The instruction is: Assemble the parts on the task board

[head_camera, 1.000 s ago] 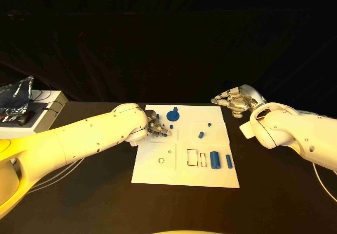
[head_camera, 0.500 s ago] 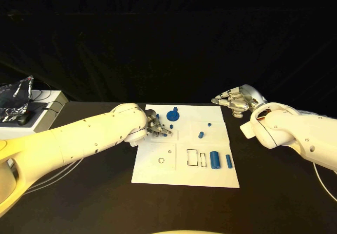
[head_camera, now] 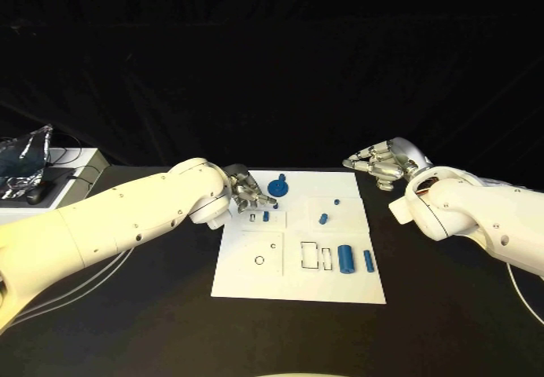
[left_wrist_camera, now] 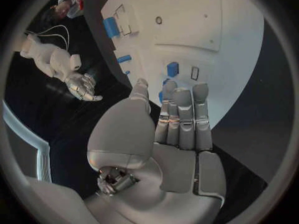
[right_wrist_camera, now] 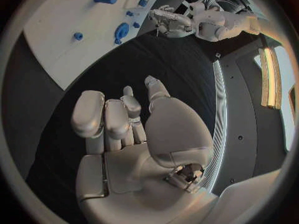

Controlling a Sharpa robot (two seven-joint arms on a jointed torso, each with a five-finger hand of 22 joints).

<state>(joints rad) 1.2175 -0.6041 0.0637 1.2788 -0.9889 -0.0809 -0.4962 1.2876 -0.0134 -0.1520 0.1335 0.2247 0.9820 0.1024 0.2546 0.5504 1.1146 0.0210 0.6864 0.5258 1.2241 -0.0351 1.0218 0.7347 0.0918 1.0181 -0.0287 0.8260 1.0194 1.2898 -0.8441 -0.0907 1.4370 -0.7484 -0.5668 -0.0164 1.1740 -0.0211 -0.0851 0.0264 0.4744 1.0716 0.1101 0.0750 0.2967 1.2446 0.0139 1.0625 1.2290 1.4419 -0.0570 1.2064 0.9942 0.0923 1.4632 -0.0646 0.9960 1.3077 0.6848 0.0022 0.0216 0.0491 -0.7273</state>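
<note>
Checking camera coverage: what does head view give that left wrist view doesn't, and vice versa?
Head view alone: the whole task board outline on the black table, the round blue part at the board's far edge, and a grey box with a crinkled foil bag at the table's left.
Left wrist view alone: the left hand seen from behind its palm, fingers held together and pointing over the board, nothing in them.
Both: the board, the blue cylinder, and the right hand off the board.
</note>
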